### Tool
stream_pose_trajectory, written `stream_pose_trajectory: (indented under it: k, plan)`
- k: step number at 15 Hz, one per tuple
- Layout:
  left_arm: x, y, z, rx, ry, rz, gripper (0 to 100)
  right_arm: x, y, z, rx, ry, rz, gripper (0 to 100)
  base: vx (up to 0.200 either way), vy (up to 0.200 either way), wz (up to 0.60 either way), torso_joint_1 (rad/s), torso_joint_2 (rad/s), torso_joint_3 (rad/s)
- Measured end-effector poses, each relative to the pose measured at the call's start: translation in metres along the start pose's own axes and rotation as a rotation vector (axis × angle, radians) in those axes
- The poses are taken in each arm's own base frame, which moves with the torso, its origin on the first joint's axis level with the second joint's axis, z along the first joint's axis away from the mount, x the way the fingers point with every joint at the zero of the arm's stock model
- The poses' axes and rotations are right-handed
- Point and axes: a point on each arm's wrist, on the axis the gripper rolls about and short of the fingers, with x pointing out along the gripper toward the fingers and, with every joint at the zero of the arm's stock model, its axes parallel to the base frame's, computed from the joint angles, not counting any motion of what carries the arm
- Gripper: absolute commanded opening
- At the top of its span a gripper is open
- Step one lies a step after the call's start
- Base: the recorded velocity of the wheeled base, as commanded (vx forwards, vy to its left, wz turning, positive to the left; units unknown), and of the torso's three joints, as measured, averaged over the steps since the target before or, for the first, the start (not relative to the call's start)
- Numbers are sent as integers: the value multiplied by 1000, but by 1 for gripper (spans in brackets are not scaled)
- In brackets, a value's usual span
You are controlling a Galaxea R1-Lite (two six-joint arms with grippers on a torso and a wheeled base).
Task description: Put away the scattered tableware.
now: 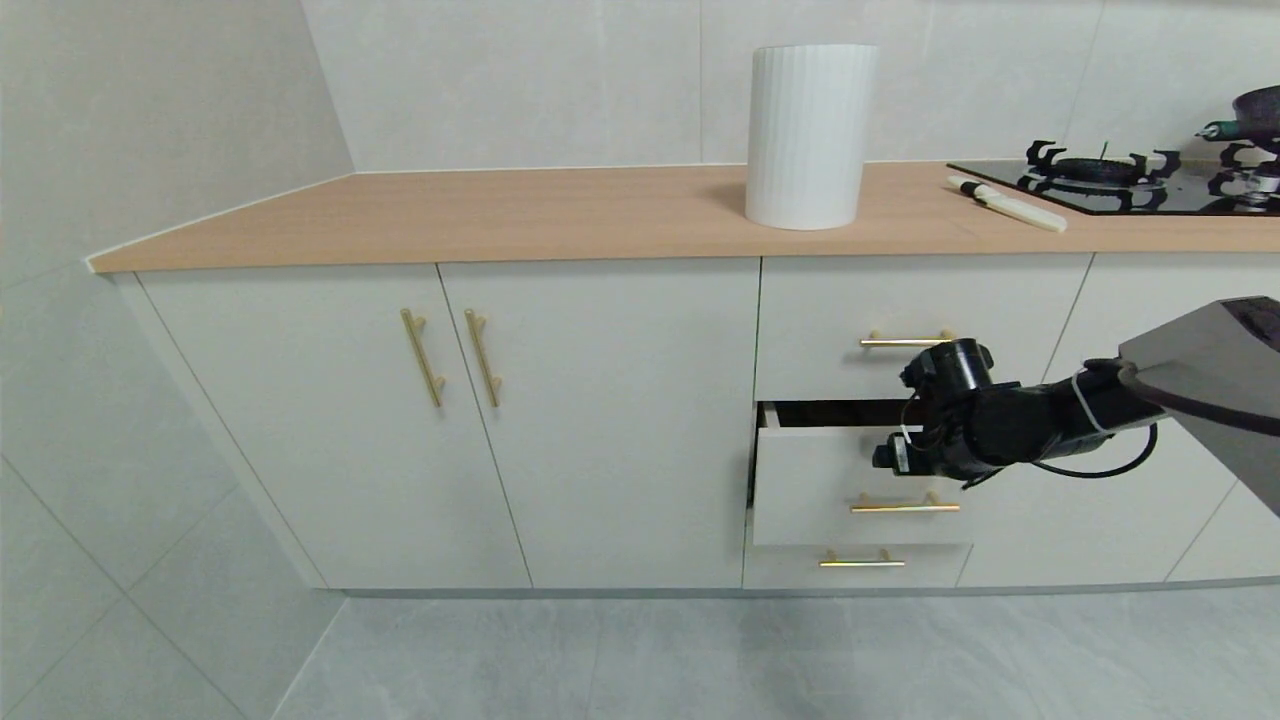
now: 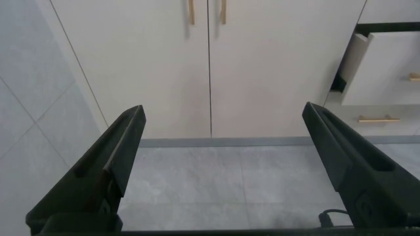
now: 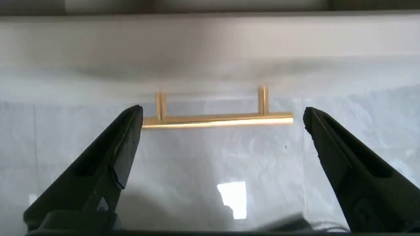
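The left gripper [image 2: 223, 111] hangs nearest the robot, low over the grey floor tiles [image 2: 216, 177] in front of the double cabinet doors [image 2: 197, 59]. Its fingers are spread wide and hold nothing. Further in and to the right, the right gripper [image 1: 900, 452] sits just in front of the middle drawer [image 1: 820, 480], which stands partly out of the cabinet with a dark gap above its front. Its fingers [image 3: 108, 160] are also wide apart and empty, flanking a gold bar handle [image 3: 216, 120] (most likely this drawer's) without touching it.

The step in hand looks like getting the drawer open enough to take tableware. To do it well, the robot should centre the bar between the fingers and close on its middle. It should then pull straight back, since a skewed pull could bind the runners.

Farthest off, the white knife [image 1: 1005, 203] lies on the wooden countertop [image 1: 500, 215], between the white ribbed vase [image 1: 808, 135] and the gas hob [image 1: 1110, 180], well apart from both grippers.

The right wrist view settles how the fingers stand around the handle, which the head view cannot. The left wrist view shows the drawer from the side, standing proud of the cabinet face. The head view supplies the knife's place, which neither wrist view gives.
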Motion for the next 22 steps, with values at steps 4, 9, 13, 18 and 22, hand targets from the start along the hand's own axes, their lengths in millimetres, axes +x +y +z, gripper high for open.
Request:
stream_pose_trajectory:
  k: [4,9,13,18,22]
  plan:
    - [0,0,0,0,0,0,100,20,3,2,65,-137,-34,100,0,0,0,0,0,0]
    - [0,0,0,0,0,0,100,37,6,1,97,-216,-54,100,0,0,0,0,0,0]
    - [0,0,0,0,0,-1,100,45,8,3,119,-292,-76,100,0,0,0,0,0,0]
    - [0,0,0,0,0,0,100,49,7,4,129,-300,-80,100,0,0,0,0,0,0]
    - [0,0,0,0,0,0,100,42,5,5,135,-314,-78,100,0,0,0,0,0,0]
